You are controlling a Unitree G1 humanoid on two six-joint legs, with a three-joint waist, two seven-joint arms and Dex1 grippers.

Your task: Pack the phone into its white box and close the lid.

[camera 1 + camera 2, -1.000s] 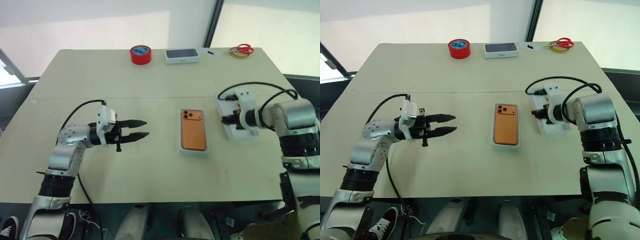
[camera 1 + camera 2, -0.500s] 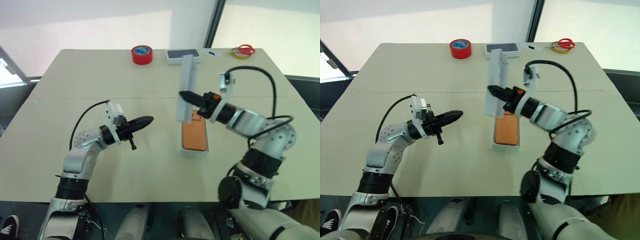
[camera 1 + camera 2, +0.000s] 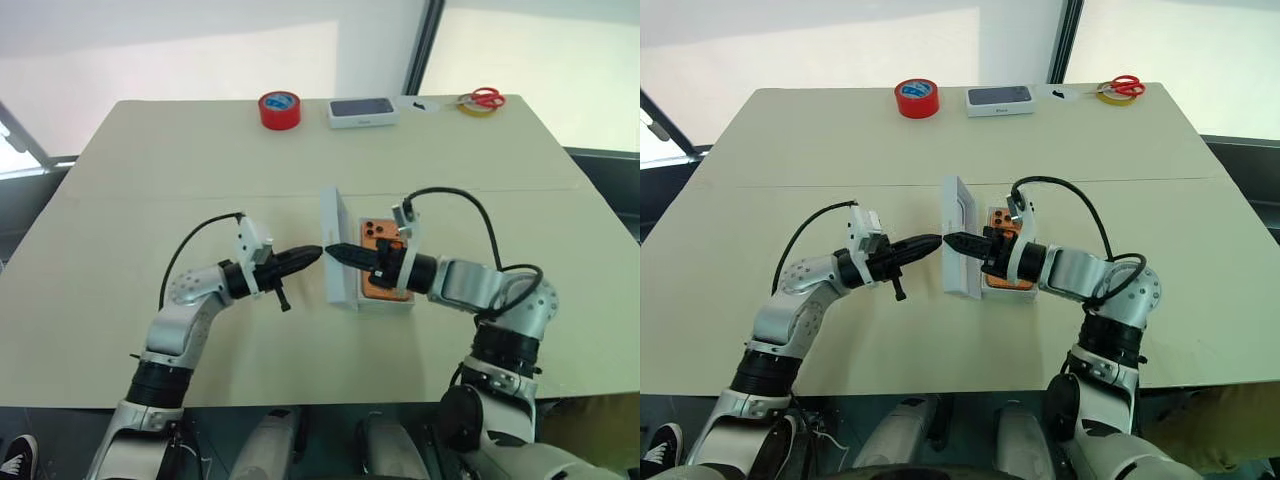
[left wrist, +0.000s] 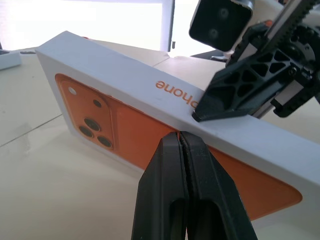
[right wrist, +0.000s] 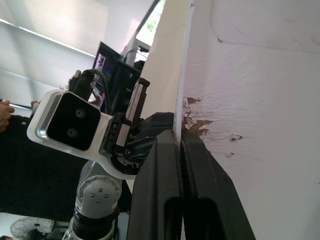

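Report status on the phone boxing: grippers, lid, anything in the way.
Right gripper shut on the lid, held on edge beside the phone. Left gripper shut, tips at the lid's printed face. Phone lies in the white box; nothing blocking.

Two arms of silver-grey rounded metal segments, joined by black ribbed collars at elbow and wrist. Each wrist carries a white boxy camera housing with dark lenses, fed by a black cable looping from the forearm. Left claw (image 3: 308, 256) and right claw (image 3: 338, 251): each has two slim, tapering black fingers; the fingers (image 4: 227, 92) have a lattice of triangular openings.
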